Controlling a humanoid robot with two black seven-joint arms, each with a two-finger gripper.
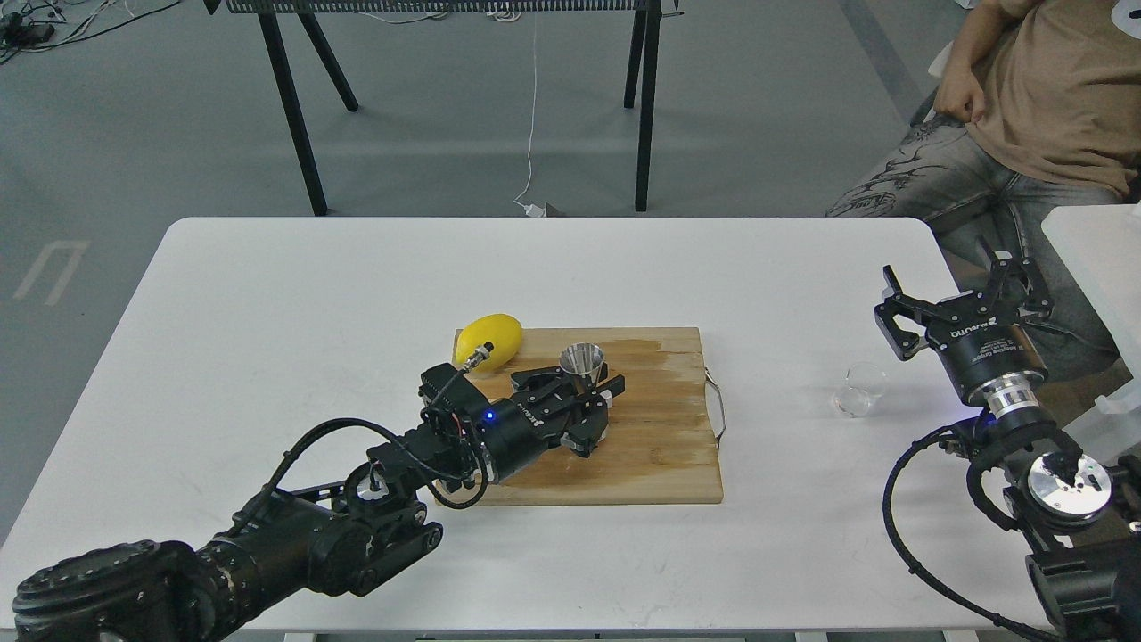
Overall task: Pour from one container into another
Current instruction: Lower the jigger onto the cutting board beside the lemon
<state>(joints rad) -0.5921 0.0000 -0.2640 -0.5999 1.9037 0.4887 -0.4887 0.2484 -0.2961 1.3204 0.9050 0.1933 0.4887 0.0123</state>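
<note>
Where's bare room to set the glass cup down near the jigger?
Bare: the cutting board's right half, between the jigger and its handle, and the table between board and glass cup. Crowded: the board's left, with the lemon and left hand.

A white table (267,294) carries a wooden cutting board (664,446) with a darker, perhaps damp, streak and a metal handle (718,406) on its right edge. A yellow lemon (496,335) lies at the board's far left corner. Beyond, a seated person (1025,98) and black table legs (290,107)
</note>
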